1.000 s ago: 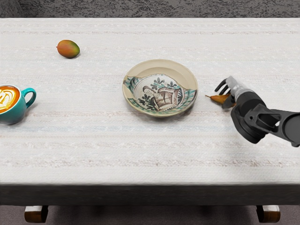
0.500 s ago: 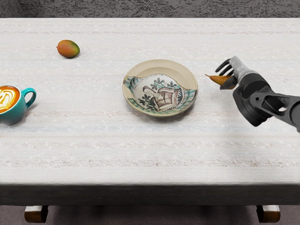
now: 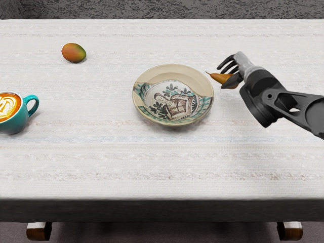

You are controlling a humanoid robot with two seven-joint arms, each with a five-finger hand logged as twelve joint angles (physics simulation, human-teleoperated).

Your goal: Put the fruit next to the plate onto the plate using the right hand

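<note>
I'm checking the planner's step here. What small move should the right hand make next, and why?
Probably carry the fruit leftward until it is over the middle of the plate. The right hand grips it beside the plate's right rim, only its pointed tip near the edge, so releasing now would likely miss.

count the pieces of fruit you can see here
2. A mango lies at the table's far left. An orange-brown fruit is held in the fingers of the right hand, just off the plate's right rim. None seems hidden.
</note>
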